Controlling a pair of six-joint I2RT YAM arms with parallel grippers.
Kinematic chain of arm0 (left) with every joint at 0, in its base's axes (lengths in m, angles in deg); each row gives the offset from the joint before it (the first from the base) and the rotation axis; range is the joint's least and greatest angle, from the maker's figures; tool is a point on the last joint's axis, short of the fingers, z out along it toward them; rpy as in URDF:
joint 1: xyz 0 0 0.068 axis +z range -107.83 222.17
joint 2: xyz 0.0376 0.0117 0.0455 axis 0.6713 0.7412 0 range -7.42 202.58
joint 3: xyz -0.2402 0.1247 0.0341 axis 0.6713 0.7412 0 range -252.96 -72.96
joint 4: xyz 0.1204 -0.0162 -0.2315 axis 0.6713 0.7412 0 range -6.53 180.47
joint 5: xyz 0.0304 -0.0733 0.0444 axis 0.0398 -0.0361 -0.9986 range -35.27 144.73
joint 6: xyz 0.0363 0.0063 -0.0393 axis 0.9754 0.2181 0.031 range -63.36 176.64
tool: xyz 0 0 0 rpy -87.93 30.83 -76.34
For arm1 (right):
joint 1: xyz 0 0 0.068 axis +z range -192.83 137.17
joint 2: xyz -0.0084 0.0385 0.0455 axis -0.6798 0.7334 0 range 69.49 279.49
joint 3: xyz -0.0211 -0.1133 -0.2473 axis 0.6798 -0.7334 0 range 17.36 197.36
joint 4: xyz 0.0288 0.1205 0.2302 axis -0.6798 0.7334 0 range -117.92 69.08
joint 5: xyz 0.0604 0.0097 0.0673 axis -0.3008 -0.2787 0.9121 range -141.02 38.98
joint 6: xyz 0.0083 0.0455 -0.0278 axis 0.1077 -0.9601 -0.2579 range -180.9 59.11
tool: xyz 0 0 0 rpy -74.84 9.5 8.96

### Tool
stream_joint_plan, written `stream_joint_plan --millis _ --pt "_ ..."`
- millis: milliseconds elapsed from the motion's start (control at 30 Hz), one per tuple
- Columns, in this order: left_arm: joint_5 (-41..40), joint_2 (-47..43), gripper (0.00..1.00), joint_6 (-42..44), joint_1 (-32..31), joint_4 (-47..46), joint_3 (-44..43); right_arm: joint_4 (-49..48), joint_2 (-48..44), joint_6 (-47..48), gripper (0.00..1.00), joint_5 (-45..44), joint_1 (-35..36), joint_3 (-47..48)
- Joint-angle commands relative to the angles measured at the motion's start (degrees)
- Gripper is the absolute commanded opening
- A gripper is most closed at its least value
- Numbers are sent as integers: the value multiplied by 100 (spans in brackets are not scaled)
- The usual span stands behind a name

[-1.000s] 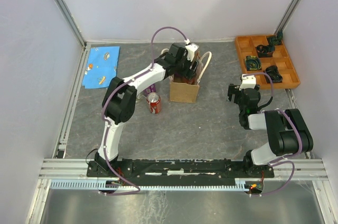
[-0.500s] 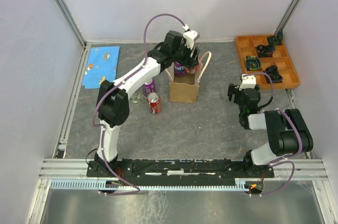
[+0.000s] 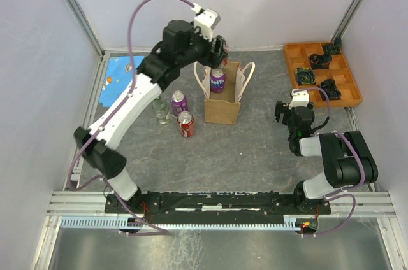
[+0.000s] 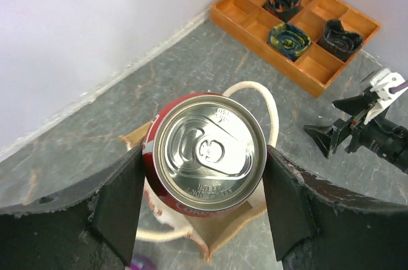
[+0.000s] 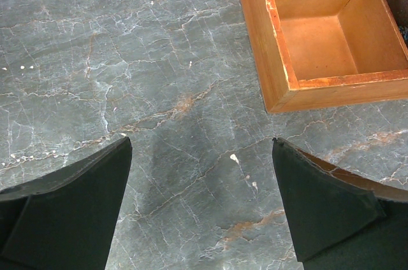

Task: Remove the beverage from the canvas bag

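Holding a red can (image 4: 209, 152) in the left jaws, set partway open and pressed against its two sides, lid up, high over the mouth of the canvas bag (image 3: 222, 109) and apparently clear of it. Inside the bag: a purple can (image 3: 218, 81). Right jaws spread wide with nothing between them, low over bare counter (image 5: 159, 60) beside a corner of the orange tray (image 5: 264, 28), well apart from the bag. Most likely to go wrong: a slip. Held at only two spots on a smooth round wall, so liable to twist or drop under any jerk or tilt on the way across, falling straight back onto the purple can, or onto the rim and tipping the bag over. Also worth watching: the cream loop handle (image 4: 272, 123) right below, easy to snag if lowered too soon while swinging sideways, and likely to drag the light bag along. Crowded ground to the left too, with a second purple can (image 3: 178, 100), another red can (image 3: 185, 123) and a clear bottle (image 3: 160, 109) standing close together just beside the bag. Easy to knock one over, or to land the held can on an edge, by coming down among them. Safer to carry level, hold height until past the handles, and pick bare counter away from that cluster.
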Motion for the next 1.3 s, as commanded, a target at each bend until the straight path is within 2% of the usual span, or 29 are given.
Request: stream_joint_plan --millis 0,300,433,633,867,1267 --pt "-805 -1332 3 214 1 -373 472 -138 6 72 99 33 -21 160" --pt "-2616 -3426 3 -80 8 -245 2834 -139 -1 73 99 27 -21 163" --pt "-2792 -4199 3 -394 9 -562 4013 -136 -1 77 99 26 -21 163" --pt "-3139 -4889 3 -1017 11 -942 5460 -137 7 73 99 26 -21 159" --pt "-3396 -5289 3 -1565 11 -1617 6694 -136 1 78 99 26 -26 158" --pt "-3043 -4842 3 -2002 165 -3281 8013 -136 6 73 99 26 -22 163"
